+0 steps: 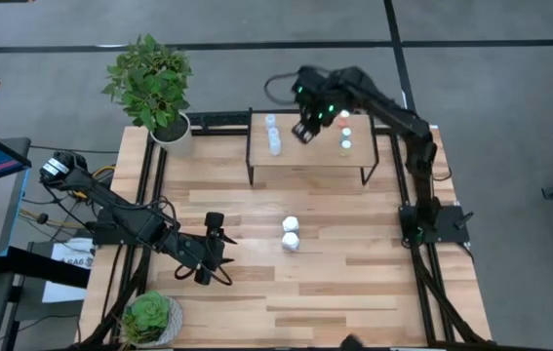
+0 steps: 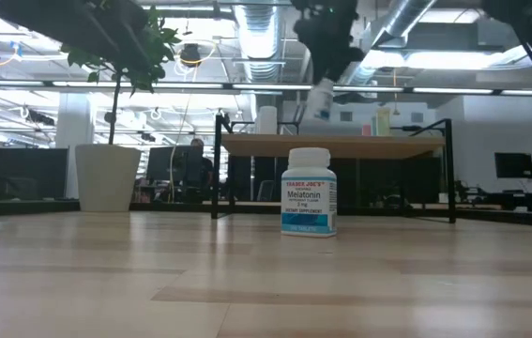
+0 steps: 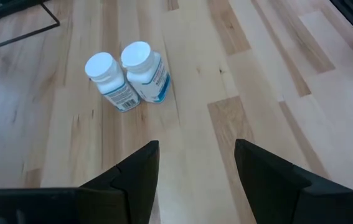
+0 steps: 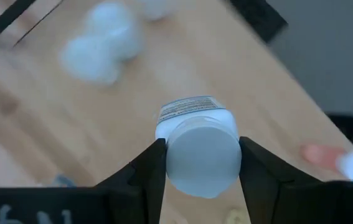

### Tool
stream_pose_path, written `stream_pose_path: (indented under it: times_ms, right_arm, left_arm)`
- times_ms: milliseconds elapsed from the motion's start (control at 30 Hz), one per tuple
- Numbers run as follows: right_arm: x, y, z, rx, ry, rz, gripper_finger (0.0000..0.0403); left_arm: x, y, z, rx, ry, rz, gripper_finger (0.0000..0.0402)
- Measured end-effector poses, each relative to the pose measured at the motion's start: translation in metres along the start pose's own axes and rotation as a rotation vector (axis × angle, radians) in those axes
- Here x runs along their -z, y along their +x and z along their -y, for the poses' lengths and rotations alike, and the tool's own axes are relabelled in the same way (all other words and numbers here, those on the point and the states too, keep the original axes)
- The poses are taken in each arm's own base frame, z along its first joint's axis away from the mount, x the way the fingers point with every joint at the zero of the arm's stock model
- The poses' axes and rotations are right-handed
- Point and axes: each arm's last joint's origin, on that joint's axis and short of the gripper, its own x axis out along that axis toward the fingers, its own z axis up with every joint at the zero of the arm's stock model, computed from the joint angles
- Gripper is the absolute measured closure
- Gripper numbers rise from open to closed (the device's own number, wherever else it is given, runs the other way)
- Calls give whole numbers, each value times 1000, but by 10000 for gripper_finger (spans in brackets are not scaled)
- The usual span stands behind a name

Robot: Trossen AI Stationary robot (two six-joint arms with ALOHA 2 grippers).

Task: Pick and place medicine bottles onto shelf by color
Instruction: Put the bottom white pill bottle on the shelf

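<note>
My right gripper (image 1: 305, 128) hovers over the light-wood shelf (image 1: 305, 159) at the table's far side, shut on a chunky white bottle (image 4: 200, 151). Small pale bluish bottles (image 1: 273, 135) stand on the shelf's left part. Small bottles with coloured bodies (image 1: 344, 134) stand on its right part. Two more white bottles (image 1: 291, 234) stand upright side by side on the tabletop in the middle; they also show in the left wrist view (image 3: 129, 76). My left gripper (image 1: 216, 250) is open and empty, well above the table to the left of them. My right gripper pinches the white bottle at its cap end (image 4: 175, 155) between its two fingers (image 4: 152, 168). The fingers come from above, pointing down. The bottle (image 2: 320, 98) hangs tilted below them, lifted clear above the shelf top.
A potted plant (image 1: 154, 88) stands at the table's far left corner and a small one (image 1: 149, 317) at the near left corner. The shelf's black legs (image 1: 250, 164) stand on the table. Bare tabletop lies near and to the right of the two white bottles.
</note>
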Motion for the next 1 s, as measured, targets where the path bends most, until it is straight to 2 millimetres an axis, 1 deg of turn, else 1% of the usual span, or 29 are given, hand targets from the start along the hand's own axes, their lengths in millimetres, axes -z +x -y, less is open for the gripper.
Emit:
stream_pose_path:
  times_ms: [100, 200, 333, 533, 633, 800, 933, 1000]
  right_arm:
    - [-6, 3, 30, 13, 168, -4, 232]
    - [-13, 8, 44, -26, 260, 13, 232]
    - [-20, 8, 45, -95, 297, 58, 233]
    - [-22, 7, 36, -111, 275, 92, 233]
    - [-24, 11, 34, -114, 277, 104, 233]
    - [-29, 12, 41, -122, 340, 144, 233]
    - [-27, 13, 48, -106, 366, 117, 233]
    - [-26, 14, 49, -101, 357, 102, 233]
  left_arm:
    - [0, 0, 0, 0, -19, 0, 203]
    - [0, 0, 0, 0, -27, 0, 203]
    - [0, 0, 0, 0, -27, 0, 203]
    - [0, 0, 0, 0, -22, 0, 203]
    - [0, 0, 0, 0, -6, 0, 203]
    - [0, 0, 0, 0, 1, 0, 203]
    - [0, 0, 0, 0, 0, 0, 203]
    - [0, 0, 0, 0, 3, 2, 203]
